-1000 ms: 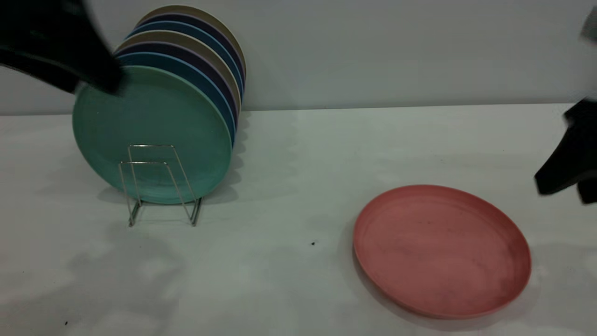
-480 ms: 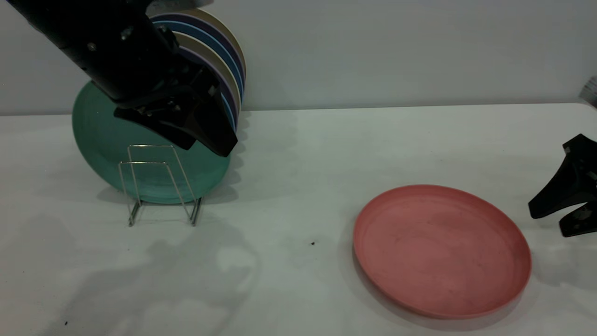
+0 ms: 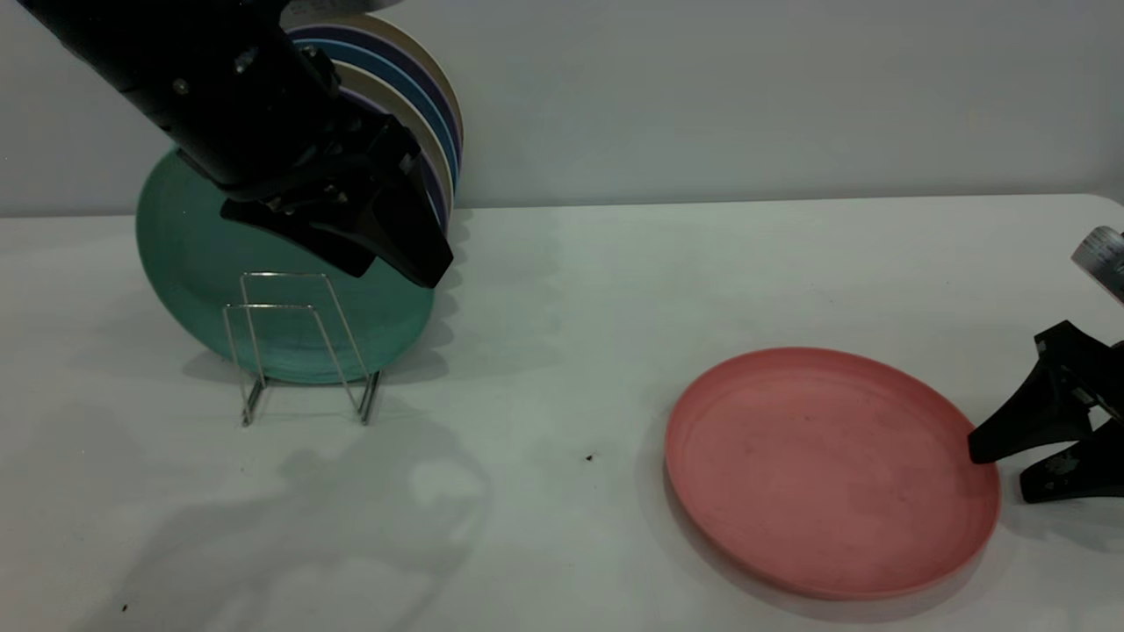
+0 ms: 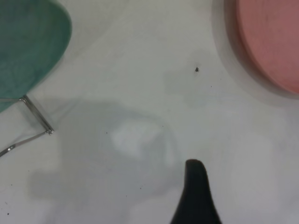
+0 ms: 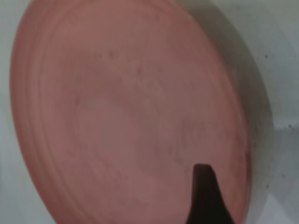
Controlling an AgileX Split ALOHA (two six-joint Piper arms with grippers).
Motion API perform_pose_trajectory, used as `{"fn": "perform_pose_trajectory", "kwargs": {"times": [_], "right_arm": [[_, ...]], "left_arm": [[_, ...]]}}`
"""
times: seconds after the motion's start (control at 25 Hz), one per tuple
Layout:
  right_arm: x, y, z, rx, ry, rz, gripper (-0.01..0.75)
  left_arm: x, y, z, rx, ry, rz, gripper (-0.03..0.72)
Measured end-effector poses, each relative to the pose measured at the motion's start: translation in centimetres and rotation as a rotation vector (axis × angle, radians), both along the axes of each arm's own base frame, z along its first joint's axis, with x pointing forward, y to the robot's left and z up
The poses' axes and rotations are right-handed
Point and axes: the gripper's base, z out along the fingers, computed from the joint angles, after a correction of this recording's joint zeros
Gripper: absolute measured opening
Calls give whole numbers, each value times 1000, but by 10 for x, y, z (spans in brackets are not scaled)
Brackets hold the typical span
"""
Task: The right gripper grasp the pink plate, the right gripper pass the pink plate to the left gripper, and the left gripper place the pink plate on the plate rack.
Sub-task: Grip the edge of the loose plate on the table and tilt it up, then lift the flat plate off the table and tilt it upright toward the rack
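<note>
The pink plate (image 3: 825, 474) lies flat on the white table at the right; it also shows in the left wrist view (image 4: 275, 42) and fills the right wrist view (image 5: 126, 116). My right gripper (image 3: 1001, 474) is open at the plate's right rim, with its upper finger over the rim and its lower finger beside it on the table. One finger (image 5: 205, 196) shows over the plate's inside. My left gripper (image 3: 392, 274) is open and empty, hanging above the plate rack (image 3: 248, 408). The rack's wire foot (image 4: 37, 119) shows in the left wrist view.
A teal-green plate (image 3: 219, 290) stands at the front of the rack, with several blue, purple and beige plates (image 3: 421, 114) behind it. The rack's two front loops hold nothing. A small dark speck (image 3: 589, 457) lies mid-table.
My right gripper has come down and to the left, from beside the plate to its right rim. My left arm swung in over the rack one second ago and has since barely moved.
</note>
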Motion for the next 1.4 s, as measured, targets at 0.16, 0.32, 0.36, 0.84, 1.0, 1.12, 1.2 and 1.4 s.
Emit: {"fn": "perform_pose_trajectory", "kwargs": {"times": [0.16, 0.32, 0.36, 0.84, 1.0, 1.12, 1.2, 1.4], "right_arm": [[-1, 2, -7, 24, 2, 0, 510], [-3, 9, -16, 94, 21, 8, 505], [-3, 11, -17, 105, 21, 15, 502], [2, 40, -24, 63, -56, 122, 26], [4, 46, -17, 129, -135, 163, 18], [7, 52, -10, 159, -165, 170, 18], [8, 58, -6, 173, -174, 186, 18], [6, 73, -4, 189, -174, 233, 18]], "left_arm": [[0, 0, 0, -1, -1, 1, 590], [1, 0, 1, -1, -3, 1, 590], [1, 0, 1, -2, -4, 1, 590], [5, -3, -4, -26, 3, 35, 590], [8, -8, -25, -72, 92, 94, 590], [10, -16, -42, -134, 163, 148, 590], [11, -23, -50, -166, 177, 155, 590], [13, -38, -67, -227, 186, 178, 590]]}}
